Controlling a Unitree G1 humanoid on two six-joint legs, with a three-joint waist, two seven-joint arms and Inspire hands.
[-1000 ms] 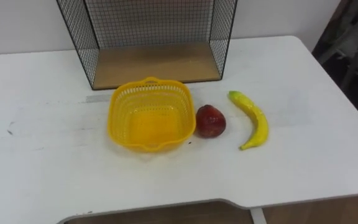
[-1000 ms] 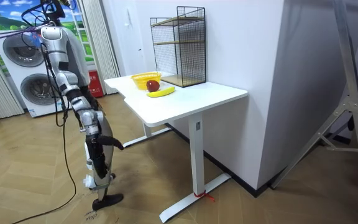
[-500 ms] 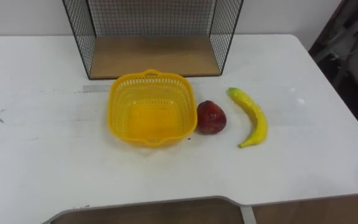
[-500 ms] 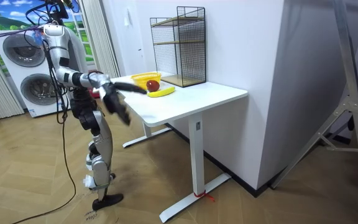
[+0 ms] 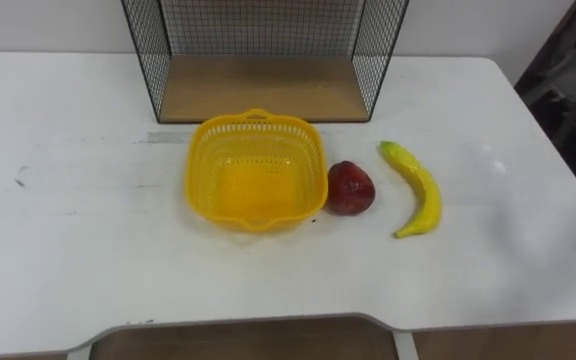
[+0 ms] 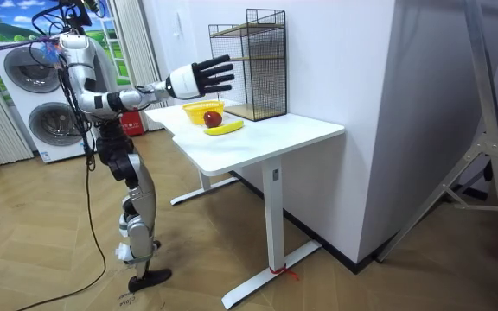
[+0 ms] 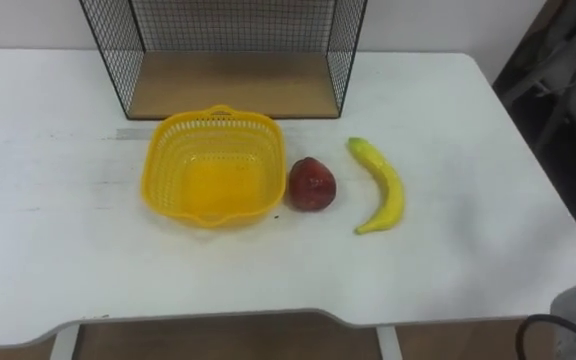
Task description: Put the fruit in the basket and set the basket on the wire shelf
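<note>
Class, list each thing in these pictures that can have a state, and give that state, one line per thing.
basket: upright on the table, empty
red fruit: on the table beside the basket, not in it
banana: lying on the table, apart from the red fruit, not in the basket
wire shelf: bottom board bare
right hand: held out toward the table, fingers spread, holding nothing

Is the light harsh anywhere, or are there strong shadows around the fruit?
Left eye view: soft, even light; the basket, red fruit and banana cast only faint shadows on the white table, with no glare. Room view: evenly lit too, darker only beneath the table.
</note>
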